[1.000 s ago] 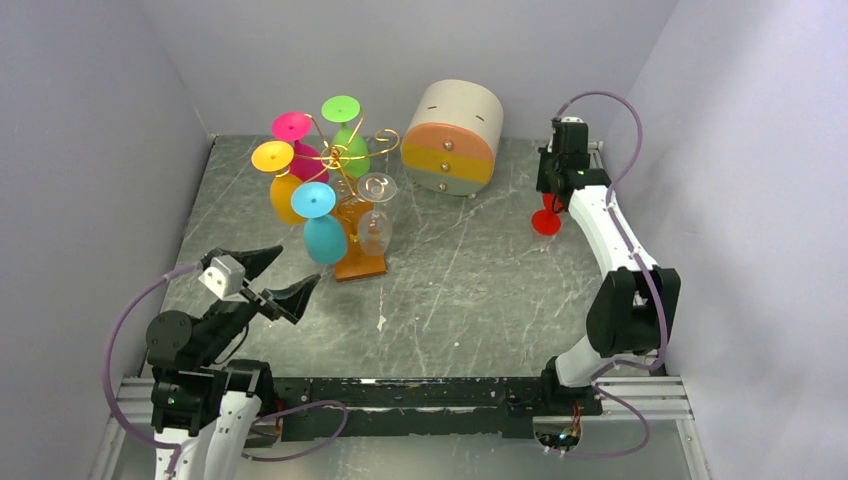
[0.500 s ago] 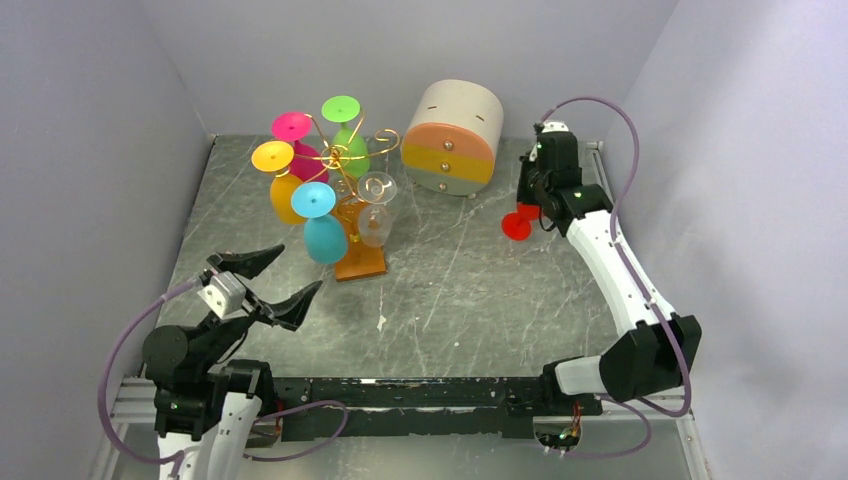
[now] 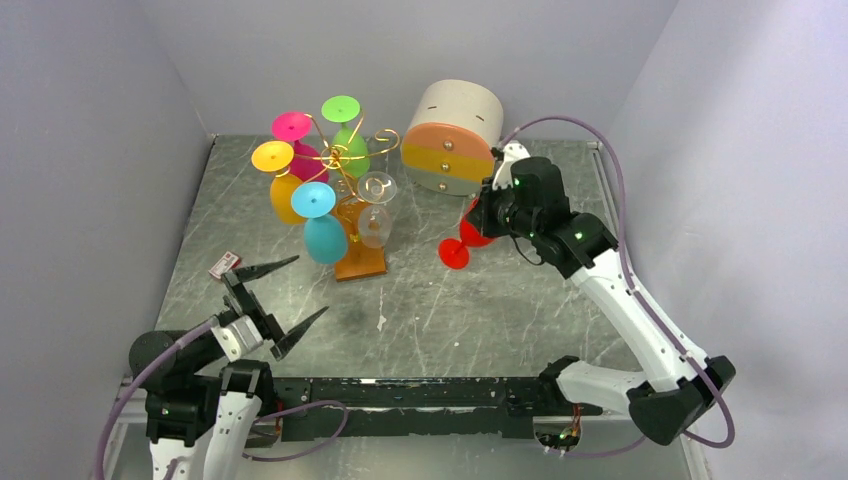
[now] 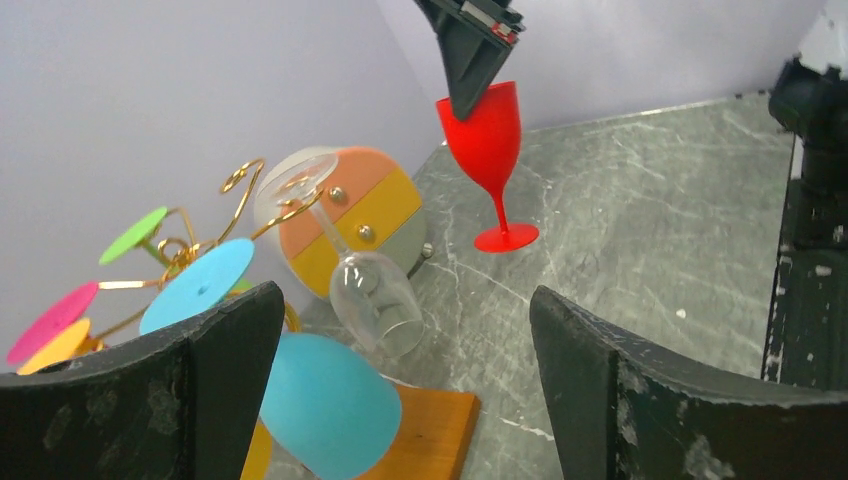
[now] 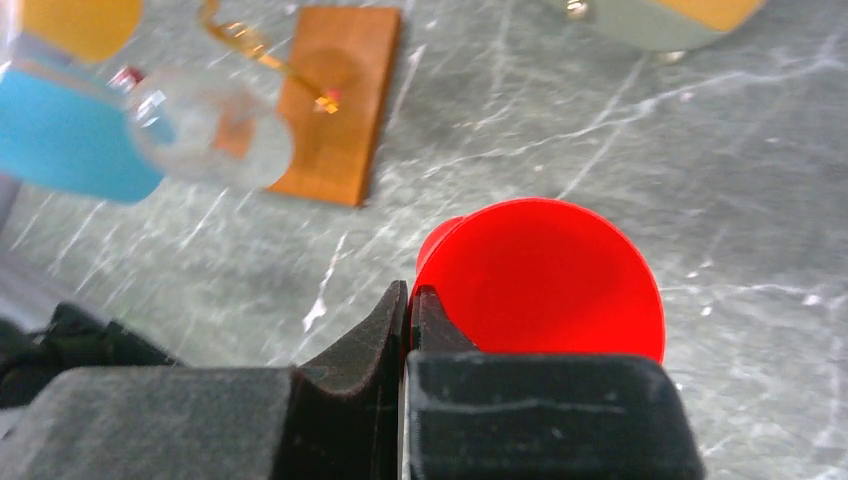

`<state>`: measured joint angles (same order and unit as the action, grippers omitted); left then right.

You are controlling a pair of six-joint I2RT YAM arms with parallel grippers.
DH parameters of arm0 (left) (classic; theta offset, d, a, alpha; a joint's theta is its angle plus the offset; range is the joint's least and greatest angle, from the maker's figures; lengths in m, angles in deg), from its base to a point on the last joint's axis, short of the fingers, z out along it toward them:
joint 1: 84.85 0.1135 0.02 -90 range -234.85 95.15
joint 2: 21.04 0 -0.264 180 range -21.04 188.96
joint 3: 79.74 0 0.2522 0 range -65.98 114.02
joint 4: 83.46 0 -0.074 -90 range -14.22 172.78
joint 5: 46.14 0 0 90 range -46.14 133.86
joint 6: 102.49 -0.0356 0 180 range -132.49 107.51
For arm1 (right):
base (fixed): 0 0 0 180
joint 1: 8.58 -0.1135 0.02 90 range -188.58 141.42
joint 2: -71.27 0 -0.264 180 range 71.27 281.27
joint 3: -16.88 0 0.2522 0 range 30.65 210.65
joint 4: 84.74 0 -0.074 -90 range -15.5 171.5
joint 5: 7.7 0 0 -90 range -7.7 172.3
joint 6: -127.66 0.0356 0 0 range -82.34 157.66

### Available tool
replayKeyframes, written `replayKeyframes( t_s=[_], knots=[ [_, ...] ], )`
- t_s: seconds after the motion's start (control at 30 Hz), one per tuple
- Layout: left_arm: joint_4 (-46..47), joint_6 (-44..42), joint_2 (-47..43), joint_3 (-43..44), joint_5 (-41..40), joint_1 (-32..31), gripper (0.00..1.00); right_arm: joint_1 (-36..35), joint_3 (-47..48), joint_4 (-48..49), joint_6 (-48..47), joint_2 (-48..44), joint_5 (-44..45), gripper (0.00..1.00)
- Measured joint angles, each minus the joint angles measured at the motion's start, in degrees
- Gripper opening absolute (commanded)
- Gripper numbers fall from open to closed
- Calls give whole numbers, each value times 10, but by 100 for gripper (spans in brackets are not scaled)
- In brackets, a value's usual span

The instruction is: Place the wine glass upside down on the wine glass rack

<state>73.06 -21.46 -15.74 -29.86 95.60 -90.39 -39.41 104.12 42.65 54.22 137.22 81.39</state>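
Note:
A red wine glass [image 3: 476, 234] hangs upright and a little tilted, its foot [image 3: 453, 254] low over the table. My right gripper [image 3: 490, 213] is shut on its rim; in the right wrist view the gripper [image 5: 410, 292] pinches the edge of the red bowl [image 5: 550, 280]. The wine glass rack [image 3: 345, 160], gold wire on a wooden base [image 3: 360, 262], stands left of it with several glasses hung upside down. My left gripper [image 3: 300, 288] stands open near the front left, holding nothing. The left wrist view shows the red glass [image 4: 490, 130] beyond the rack's base [image 4: 435, 425].
A round cream drawer box [image 3: 455, 135] with orange and yellow fronts stands at the back, just behind the red glass. Blue [image 3: 325, 238] and clear [image 3: 374, 228] glasses hang on the rack's near side. Grey walls close the left, back and right.
My right arm has swept left from the back right corner, carrying the red glass toward the table's middle. My left arm has risen a little and drifted slightly toward the near edge, still open.

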Motion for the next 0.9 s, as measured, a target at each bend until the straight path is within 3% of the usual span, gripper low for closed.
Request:
replayKeyframes(
  t_s=[0.23,0.47,0.9],
  knots=[
    [-4,-80,2,0,86,0,89,-55,-44,9,23,-60,-136,0],
    [-31,-149,32,0,172,0,81,-65,-92,109,89,-121,-311,0],
    [-100,-236,49,24,246,0,69,-95,-162,380,272,-116,-423,0]
  ],
)
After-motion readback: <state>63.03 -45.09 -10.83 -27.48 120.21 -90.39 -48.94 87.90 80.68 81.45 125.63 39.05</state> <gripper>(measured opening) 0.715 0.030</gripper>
